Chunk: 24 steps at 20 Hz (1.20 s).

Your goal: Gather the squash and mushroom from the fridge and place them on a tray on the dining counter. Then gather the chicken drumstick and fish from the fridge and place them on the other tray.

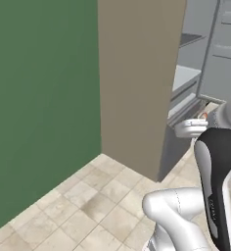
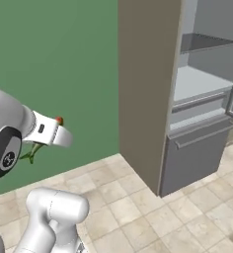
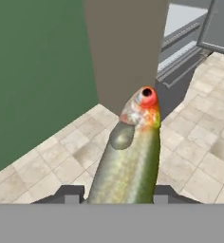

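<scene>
Here the pincer (image 3: 118,193) – partly closed – grips the fish (image 3: 130,156) between its jaws.

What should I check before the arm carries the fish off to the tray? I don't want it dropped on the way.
1. Fish held between the jaws: ok; the hand view shows it rising from between the two finger tips.
2. Fish out of the fridge: ok; it hangs over the tiled floor, apart from the shelves.
3. Grip well centred on the fish: cannot tell; the part held is hidden at the bottom of the hand view.
4. Fridge door clear of the arm: ok; it stands open to the side.
5. Tray and dining counter ready: cannot tell from here.
</scene>
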Available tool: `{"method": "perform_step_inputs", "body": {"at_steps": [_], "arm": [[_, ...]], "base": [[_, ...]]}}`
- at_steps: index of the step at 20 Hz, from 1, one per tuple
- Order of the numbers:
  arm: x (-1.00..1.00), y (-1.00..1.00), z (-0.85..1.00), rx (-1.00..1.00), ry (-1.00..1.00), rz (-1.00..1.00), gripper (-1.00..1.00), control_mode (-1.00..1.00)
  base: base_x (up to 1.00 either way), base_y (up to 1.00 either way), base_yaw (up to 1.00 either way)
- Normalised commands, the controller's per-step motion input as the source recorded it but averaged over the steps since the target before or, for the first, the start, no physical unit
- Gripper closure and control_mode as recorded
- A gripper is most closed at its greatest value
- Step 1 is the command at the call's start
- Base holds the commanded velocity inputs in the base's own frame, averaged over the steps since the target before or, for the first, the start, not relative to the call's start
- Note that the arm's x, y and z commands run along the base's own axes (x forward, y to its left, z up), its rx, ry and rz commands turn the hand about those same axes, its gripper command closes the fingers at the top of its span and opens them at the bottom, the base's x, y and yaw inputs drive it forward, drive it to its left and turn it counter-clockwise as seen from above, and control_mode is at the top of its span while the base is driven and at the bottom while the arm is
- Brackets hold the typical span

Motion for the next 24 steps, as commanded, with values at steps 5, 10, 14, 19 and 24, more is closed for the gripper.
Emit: {"method": "perform_step_inputs", "body": {"at_steps": [5,10,14,19,24], "arm": [[0.00,0.00,0.00,0.00,0.00,0.00,1.00,1.00],[0.00,0.00,0.00,0.00,0.00,0.00,1.00,1.00],[0.00,0.00,0.00,0.00,0.00,0.00,1.00,1.00],[0.00,0.00,0.00,0.00,0.00,0.00,1.00,1.00],[0.00,0.00,0.00,0.00,0.00,0.00,1.00,1.00]], "base": [[-1.00,-0.03,-0.24],[-1.00,-0.28,-0.24],[-0.91,-0.50,-0.26],[-0.76,-0.69,-0.28],[-0.57,-0.79,-0.31]]}}
